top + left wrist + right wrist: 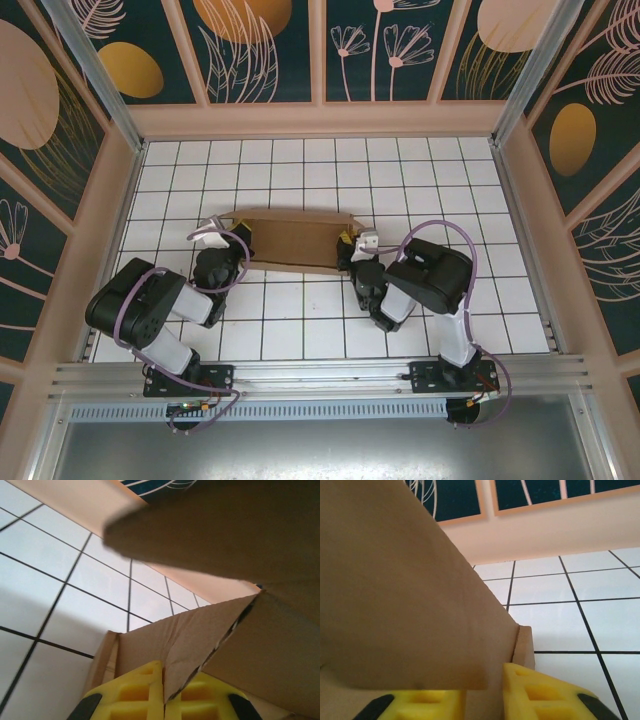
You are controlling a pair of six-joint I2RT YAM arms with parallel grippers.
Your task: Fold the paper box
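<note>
Left wrist view: the left gripper (164, 690) is clamped on a flap of the paper box (210, 630). The right gripper (484, 692) is slightly parted around a box wall; I cannot tell whether it grips. The box lies mid-worktop (300, 330), between both arms.

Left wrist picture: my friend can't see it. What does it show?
The left hand pinches a flap of the brown paper box between its yellow fingers. White tiles with dark lines lie behind.
</note>
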